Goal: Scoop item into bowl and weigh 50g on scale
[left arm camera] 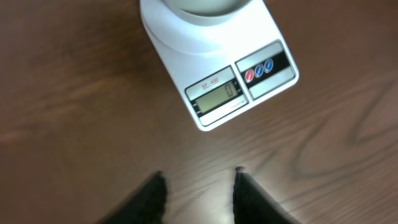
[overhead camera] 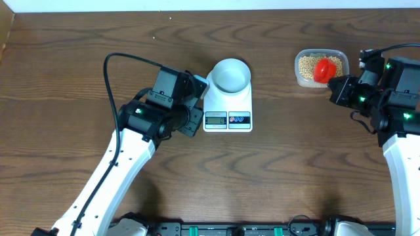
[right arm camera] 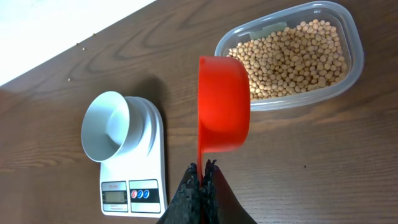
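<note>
Scale readout illegible, bowl cut off

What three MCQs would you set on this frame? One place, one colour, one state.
1. Where does the bowl stand?
A. on the scale
B. left of it
C. right of it

2. What colour is the scoop in the right tool?
A. blue
B. red
C. green

3. How full is the bowl?
A. empty
B. half full
C. heaped

Answers:
1 A: in the overhead view the bowl rests on the scale's top.
2 B: the right wrist view shows a red scoop with its handle pinched in the shut tool.
3 A: the bowl's pale inside is bare in both the overhead and right wrist views.
</note>
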You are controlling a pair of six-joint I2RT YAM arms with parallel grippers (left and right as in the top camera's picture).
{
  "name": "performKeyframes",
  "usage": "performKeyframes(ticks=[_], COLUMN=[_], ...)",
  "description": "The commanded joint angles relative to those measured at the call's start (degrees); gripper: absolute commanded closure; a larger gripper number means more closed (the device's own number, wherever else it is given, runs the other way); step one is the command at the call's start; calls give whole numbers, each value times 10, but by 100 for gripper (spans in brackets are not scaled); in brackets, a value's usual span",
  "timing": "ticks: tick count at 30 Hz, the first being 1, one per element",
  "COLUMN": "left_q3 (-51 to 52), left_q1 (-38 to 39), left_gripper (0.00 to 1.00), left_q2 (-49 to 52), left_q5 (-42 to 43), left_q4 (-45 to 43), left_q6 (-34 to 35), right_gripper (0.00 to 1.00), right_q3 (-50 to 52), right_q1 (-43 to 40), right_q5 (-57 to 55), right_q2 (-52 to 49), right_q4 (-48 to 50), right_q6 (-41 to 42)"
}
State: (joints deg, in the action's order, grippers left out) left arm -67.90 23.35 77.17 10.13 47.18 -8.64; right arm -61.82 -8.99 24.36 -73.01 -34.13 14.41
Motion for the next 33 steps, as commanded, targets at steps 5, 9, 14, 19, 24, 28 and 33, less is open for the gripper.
performKeyframes(ticks=[5,9,14,19,24,28,33], left_q3=[2,2,2,2,2,2,2], left_q1=[-2,-2,-2,-2,-2,-2,-2], left_gripper=[26,9,9,9,9,9,9], left_q2=[3,3,3,3,3,3,3], left_q5=[-7,-7,-7,-7,-7,-7,-7], left_q4=[2,2,2,2,2,2,2], left_q6=[-3,-3,-3,-3,-3,-3,-3], right_gripper=[99,99,99,99,99,99,99], right_q3=[-8,-8,-8,-8,-8,-8,-8], right_q1=[-8,-8,-8,-8,-8,-8,-8], right_q5=[-3,-2,-2,-2,4,4,4], right_q2=[2,2,2,2,2,2,2], right_q4=[0,0,0,-2,-4,-4,-4], right_q6=[-8,-8,-8,-8,-8,-8,-8])
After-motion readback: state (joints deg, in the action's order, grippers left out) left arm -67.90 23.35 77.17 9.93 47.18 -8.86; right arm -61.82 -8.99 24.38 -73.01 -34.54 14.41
